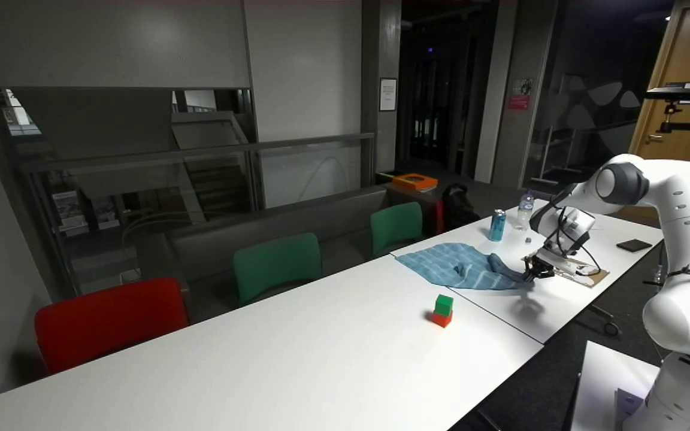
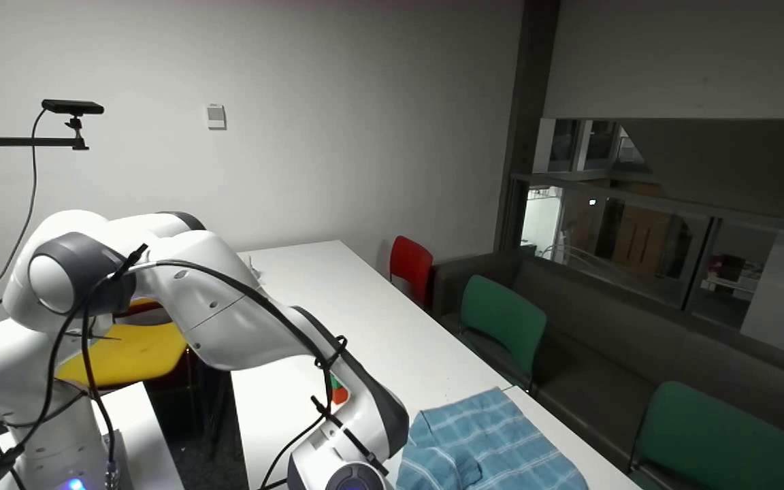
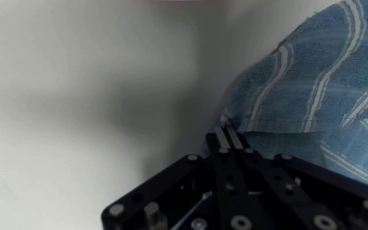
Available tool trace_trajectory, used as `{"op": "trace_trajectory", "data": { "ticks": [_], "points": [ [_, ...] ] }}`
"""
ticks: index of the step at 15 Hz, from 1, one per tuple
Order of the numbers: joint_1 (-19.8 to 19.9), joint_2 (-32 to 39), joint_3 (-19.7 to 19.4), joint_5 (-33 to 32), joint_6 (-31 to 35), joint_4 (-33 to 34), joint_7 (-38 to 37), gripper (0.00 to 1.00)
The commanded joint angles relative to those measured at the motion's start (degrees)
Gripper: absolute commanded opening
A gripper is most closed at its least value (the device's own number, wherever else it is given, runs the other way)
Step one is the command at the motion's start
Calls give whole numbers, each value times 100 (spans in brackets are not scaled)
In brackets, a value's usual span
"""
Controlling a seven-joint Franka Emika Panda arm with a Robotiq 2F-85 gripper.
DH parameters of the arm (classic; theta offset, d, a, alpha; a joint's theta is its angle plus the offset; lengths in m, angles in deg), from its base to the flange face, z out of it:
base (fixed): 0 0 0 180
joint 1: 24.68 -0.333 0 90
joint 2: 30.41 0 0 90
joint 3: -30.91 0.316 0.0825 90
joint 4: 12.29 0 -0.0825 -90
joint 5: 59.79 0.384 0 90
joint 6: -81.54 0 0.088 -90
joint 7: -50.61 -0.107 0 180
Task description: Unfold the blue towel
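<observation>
The blue towel (image 1: 435,263), with pale stripes, lies on the white table in both exterior views. Its far part is spread flat, while the part towards the arm is rumpled, with a raised fold leading to the gripper (image 1: 527,276). In the wrist view the fingers are together, and a corner of the towel (image 3: 318,73) bunches up at the tips of my gripper (image 3: 228,134); they are shut on it, just above the table. An exterior view shows the towel (image 2: 501,442) partly behind the arm, with the gripper outside that picture.
A small green-and-red block (image 1: 442,310) stands on the table in front of the towel. Behind are a blue can (image 1: 497,225) and a clear bottle (image 1: 525,209). A flat board (image 1: 590,276) lies beneath the wrist, and a dark flat object (image 1: 633,245) further right.
</observation>
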Motion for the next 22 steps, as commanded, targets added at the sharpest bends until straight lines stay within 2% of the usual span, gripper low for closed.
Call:
{"op": "trace_trajectory", "data": {
  "ticks": [1, 12, 17, 21, 22],
  "points": [
    [124, -139, 103, 381, -194, -144, 29, 0],
    [93, -25, -75, 1392, 60, -246, 184, 0],
    [170, -200, -31, 2533, 705, -493, 882, 0],
    [97, -343, -140, 3412, 927, -746, 1559, 0],
    [52, -345, -200, 3550, 903, -771, 1649, 9]
  ]
}}
